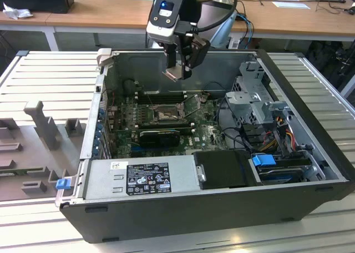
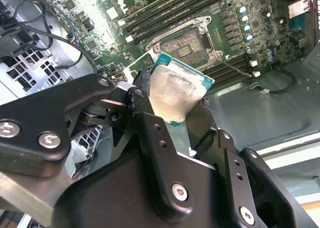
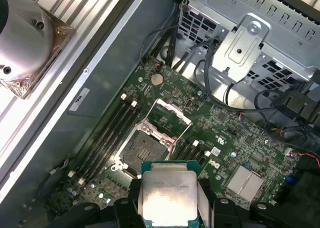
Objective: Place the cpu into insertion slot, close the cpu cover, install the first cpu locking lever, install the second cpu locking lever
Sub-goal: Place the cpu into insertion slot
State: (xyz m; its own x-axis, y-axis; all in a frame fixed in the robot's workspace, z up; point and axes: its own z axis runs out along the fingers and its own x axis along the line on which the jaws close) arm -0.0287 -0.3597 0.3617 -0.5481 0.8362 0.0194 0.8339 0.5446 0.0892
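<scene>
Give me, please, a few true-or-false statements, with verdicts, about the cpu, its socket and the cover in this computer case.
1. The hand grips the cpu above the open computer case. True.
2. The cpu sits in the insertion slot. False: the slot is empty, and the cpu is held in the hand above the board.
3. The cpu cover is shut over the slot. False: it is swung open at the slot's edge.
4. Long black memory slots run alongside the insertion slot. True.
</scene>
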